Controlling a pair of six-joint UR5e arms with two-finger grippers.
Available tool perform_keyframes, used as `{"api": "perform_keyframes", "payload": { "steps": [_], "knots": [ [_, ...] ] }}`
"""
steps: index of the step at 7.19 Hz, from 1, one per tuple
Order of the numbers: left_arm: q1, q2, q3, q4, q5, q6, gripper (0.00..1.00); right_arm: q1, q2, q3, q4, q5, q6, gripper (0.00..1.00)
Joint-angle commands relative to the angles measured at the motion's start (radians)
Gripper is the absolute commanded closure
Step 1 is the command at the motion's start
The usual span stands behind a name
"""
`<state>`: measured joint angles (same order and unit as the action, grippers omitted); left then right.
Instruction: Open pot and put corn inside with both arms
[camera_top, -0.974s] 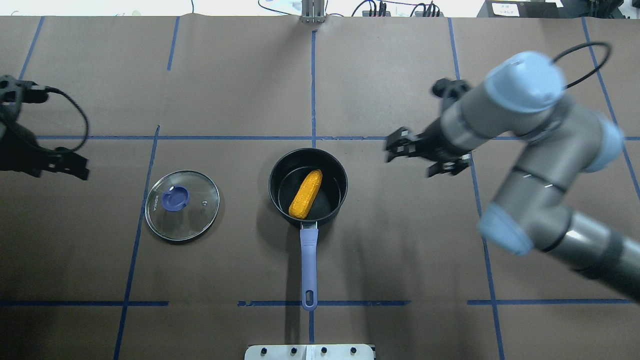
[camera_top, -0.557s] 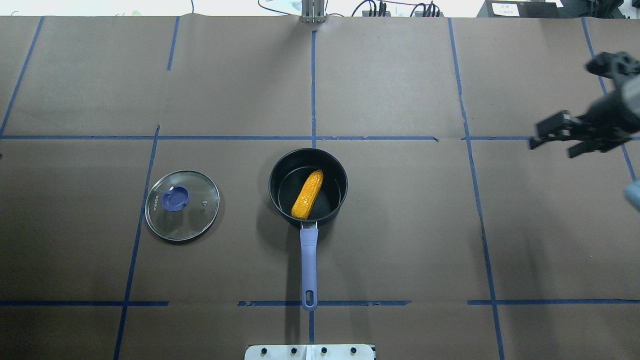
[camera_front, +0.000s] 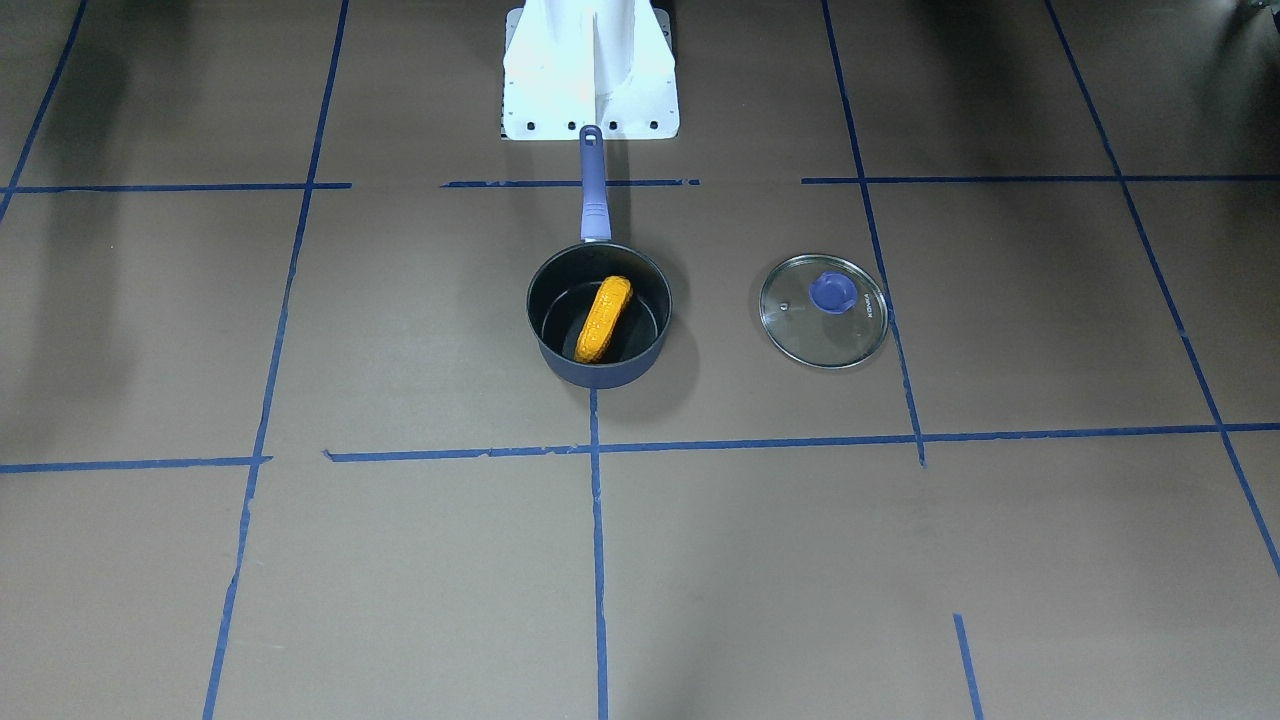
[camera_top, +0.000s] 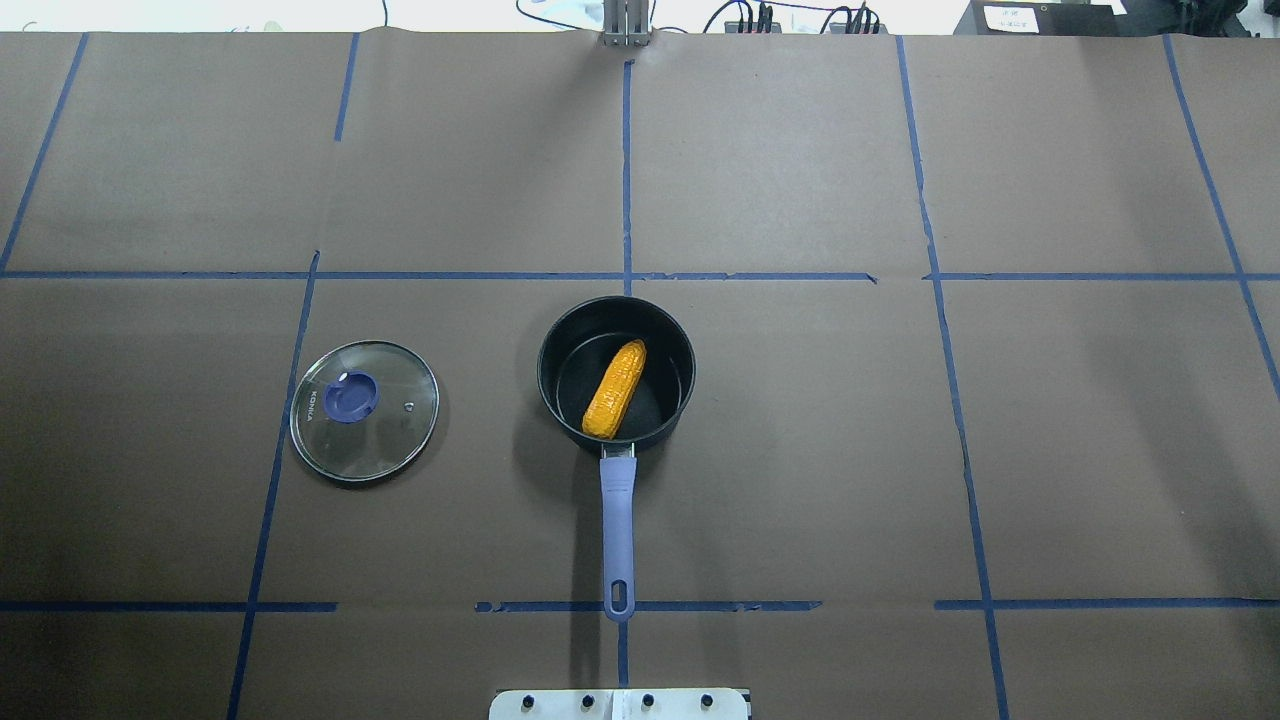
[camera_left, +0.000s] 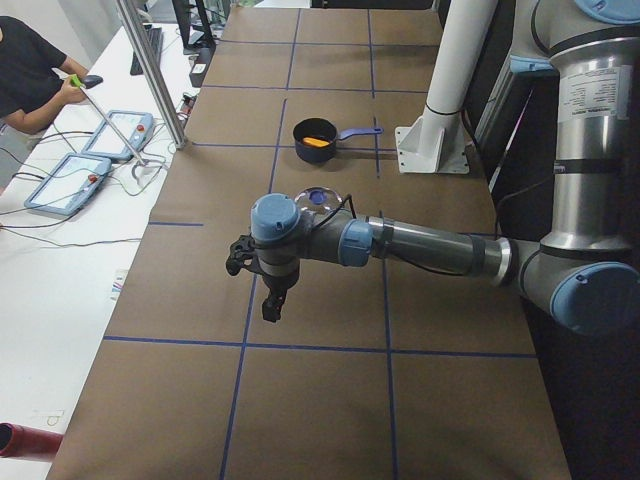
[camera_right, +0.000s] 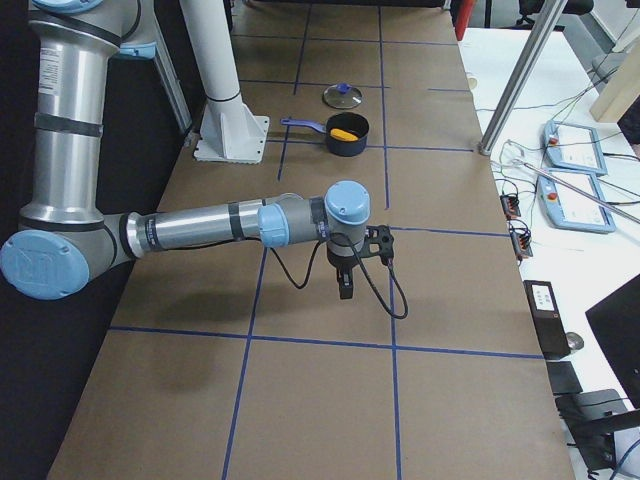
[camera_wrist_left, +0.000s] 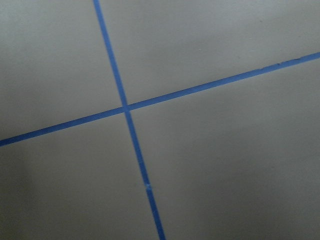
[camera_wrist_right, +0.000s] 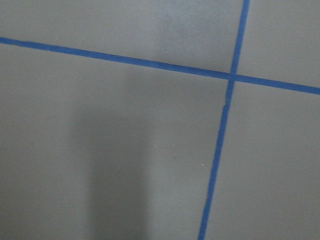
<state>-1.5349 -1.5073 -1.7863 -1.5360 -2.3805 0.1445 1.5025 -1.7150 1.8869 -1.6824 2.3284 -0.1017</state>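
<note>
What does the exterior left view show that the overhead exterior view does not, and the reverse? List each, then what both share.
Only exterior left: the left arm stretched over the table, the left gripper pointing down, and an operator near the pendants. Only overhead: the glass lid unobstructed. Both: the pot open with the corn inside, the lid apart on the table, blue tape lines.

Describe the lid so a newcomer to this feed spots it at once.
On the brown table gridded with blue tape, find the dark pot near the middle, its long handle pointing toward the robot. The lid lies flat on the robot's left of it, apart: the only round clear-glass disc, with a blue knob.
</note>
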Motion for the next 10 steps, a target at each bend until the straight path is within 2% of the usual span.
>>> {"api": "perform_keyframes", "payload": {
  "steps": [1, 3, 4, 6, 10],
  "knots": [
    [-0.007, -0.005, 0.034, -0.001, -0.034, -0.052, 0.00, 0.039, -0.015, -0.018, -0.076, -0.024, -0.122, 0.00],
    [-0.007, -0.004, 0.050, -0.004, -0.034, -0.071, 0.00, 0.039, -0.017, -0.080, -0.062, -0.026, -0.150, 0.00],
    [-0.005, -0.005, 0.077, -0.015, -0.034, -0.075, 0.00, 0.039, -0.015, -0.078, -0.056, -0.024, -0.150, 0.00],
    [-0.007, 0.005, 0.061, -0.015, -0.036, -0.165, 0.00, 0.038, -0.012, -0.077, -0.056, -0.018, -0.147, 0.00],
    [-0.007, 0.010, 0.053, -0.018, -0.032, -0.161, 0.00, 0.038, -0.009, -0.077, -0.054, 0.015, -0.153, 0.00]
  ]
}}
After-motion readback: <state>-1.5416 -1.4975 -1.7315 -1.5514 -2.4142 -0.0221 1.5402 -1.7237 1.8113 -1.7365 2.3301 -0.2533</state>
